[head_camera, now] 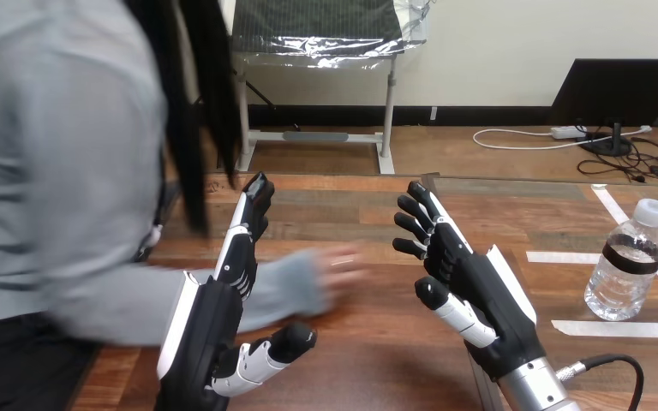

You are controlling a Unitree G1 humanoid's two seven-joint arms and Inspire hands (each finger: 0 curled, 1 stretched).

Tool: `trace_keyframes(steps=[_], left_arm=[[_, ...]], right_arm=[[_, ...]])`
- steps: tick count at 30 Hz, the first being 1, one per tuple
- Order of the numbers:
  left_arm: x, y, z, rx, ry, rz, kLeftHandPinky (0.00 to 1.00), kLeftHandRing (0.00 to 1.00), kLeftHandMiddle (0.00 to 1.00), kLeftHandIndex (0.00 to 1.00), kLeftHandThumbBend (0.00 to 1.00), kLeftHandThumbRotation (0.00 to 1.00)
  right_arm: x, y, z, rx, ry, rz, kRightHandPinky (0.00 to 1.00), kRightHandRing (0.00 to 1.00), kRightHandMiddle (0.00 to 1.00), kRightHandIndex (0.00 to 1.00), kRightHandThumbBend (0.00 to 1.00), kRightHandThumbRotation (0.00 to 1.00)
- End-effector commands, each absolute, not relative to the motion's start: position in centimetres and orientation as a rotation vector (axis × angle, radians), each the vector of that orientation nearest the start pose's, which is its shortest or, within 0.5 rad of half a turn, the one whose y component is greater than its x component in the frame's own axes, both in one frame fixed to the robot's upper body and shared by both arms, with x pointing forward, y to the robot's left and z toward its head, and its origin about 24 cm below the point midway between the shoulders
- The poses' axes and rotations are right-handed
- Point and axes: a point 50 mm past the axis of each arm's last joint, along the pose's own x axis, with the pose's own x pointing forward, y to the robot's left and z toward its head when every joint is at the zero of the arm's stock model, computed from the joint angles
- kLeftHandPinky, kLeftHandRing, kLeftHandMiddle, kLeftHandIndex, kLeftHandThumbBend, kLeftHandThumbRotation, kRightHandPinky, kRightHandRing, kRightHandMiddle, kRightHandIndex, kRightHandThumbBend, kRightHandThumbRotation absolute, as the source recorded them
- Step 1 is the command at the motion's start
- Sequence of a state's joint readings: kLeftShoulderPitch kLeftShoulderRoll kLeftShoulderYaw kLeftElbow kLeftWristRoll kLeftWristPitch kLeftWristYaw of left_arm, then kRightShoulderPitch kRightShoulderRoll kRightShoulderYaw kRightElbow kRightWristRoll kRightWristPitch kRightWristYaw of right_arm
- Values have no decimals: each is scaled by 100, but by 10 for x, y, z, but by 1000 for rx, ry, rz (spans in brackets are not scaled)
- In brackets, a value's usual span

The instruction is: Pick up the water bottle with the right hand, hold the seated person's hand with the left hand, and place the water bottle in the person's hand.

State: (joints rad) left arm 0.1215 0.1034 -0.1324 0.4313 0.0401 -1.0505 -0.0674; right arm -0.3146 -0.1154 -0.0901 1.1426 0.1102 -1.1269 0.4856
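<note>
A clear water bottle [626, 260] with a white cap and a dark label band stands upright on the table at the right, apart from both hands. My right hand [469, 282] is raised over the table's middle, open, fingers straight and holding nothing, well left of the bottle. My left hand [223, 310] is up at the lower left, open, fingers pointing away from me and thumb out to the right. The person's hand [339, 272], in a grey sleeve, reaches in from the left and passes behind my left hand's fingers; it is blurred, and I cannot tell whether they touch.
The person sits close at the table's left side, torso over the table edge. White tape strips [617, 327] mark the wooden table [368, 342] around the bottle at the right.
</note>
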Motion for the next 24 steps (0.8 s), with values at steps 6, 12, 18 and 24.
trace_keyframes(steps=[6,12,18,24], left_arm=[[198,141,28,100,-561,-211,100,100,100,100,100,76],[198,141,28,95,-557,-208,100,100,100,100,100,76],[198,142,28,93,-562,-202,100,100,100,100,100,77],[198,142,28,97,-564,-199,100,100,100,100,100,78]], right_arm=[[265,-165,5,-120,-389,353,87,94,97,100,100,78],[266,-165,5,-118,-388,356,87,95,97,100,100,78],[265,-164,5,-124,-391,357,87,95,97,100,100,78],[265,-164,5,-127,-393,356,87,95,97,100,100,78]])
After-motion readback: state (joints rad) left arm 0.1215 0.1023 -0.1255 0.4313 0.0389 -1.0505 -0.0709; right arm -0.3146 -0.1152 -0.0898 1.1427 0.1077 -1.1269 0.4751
